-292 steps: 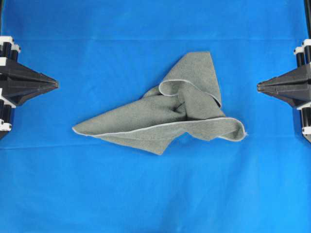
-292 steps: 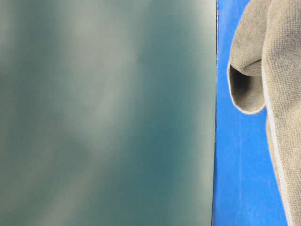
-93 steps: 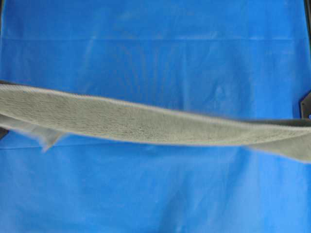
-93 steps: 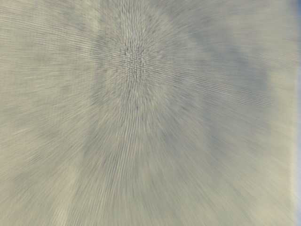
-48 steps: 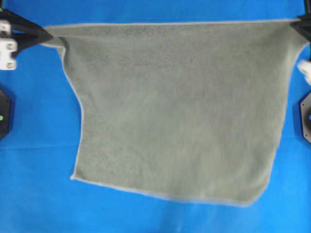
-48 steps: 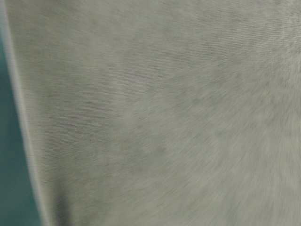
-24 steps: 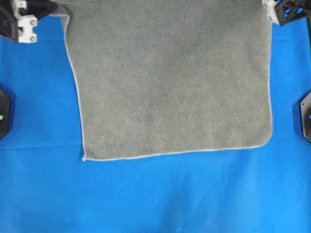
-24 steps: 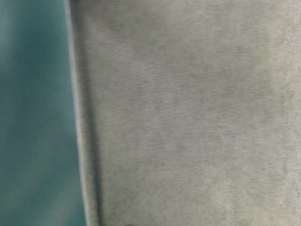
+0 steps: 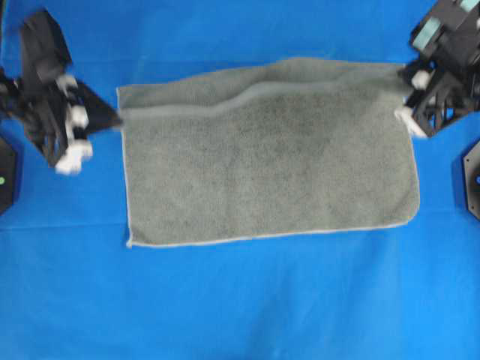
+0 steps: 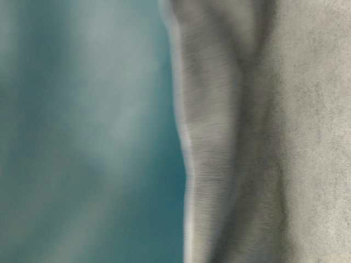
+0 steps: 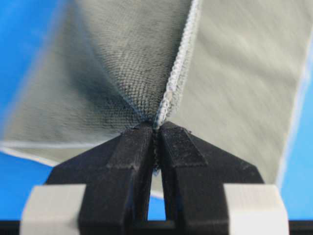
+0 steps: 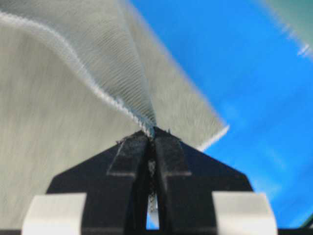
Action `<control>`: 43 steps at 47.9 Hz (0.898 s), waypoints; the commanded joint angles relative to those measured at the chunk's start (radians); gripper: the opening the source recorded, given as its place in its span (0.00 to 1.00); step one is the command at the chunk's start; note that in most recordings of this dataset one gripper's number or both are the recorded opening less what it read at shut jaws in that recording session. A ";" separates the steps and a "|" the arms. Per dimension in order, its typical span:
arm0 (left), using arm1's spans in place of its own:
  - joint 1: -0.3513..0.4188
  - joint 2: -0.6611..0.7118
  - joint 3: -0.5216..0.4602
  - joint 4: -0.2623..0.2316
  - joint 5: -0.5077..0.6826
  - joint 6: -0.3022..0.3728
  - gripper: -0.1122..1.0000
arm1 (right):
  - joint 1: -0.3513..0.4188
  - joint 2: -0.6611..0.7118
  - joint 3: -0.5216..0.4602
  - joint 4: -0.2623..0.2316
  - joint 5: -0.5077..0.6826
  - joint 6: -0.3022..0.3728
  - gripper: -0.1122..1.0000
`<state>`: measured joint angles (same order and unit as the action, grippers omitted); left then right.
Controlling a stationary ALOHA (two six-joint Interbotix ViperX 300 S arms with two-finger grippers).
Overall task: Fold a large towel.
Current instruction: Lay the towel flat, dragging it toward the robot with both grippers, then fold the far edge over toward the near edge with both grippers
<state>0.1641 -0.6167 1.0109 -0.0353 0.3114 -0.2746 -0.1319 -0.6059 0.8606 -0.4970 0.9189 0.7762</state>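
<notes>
Grey-green terry cloth, the towel point(image 9: 270, 161), is spread across the middle of the bright blue sheet point(image 9: 240, 300) covering the tabletop, its long axis running left to right in the overhead view. Its lower hem lies flat, with a rounded corner at the lower right, while the upper part is doubled over towards the lower edge, a raised fold crossing the upper third. The left end effector point(image 9: 116, 118) is seen at the towel's upper left corner, jaws pressed together on the pale stitched hem point(image 11: 177, 73). The right end effector point(image 9: 405, 75) is seen at the upper right corner, likewise pinching the hem. Both arms are blurred. In the table-level view only blurred cloth is made out.
</notes>
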 commanded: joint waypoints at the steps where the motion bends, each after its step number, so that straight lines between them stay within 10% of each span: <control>1: -0.077 0.044 0.005 -0.002 -0.043 -0.026 0.11 | 0.057 0.008 0.043 0.066 -0.028 0.020 0.10; 20: -0.319 0.344 -0.012 -0.002 -0.127 -0.107 0.11 | 0.262 0.054 0.210 0.255 -0.305 0.137 0.10; 43: -0.385 0.364 -0.034 -0.002 -0.146 -0.153 0.20 | 0.330 0.144 0.207 0.295 -0.385 0.141 0.21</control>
<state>-0.2163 -0.2424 0.9986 -0.0368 0.1718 -0.4264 0.1887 -0.4725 1.0891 -0.2086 0.5461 0.9173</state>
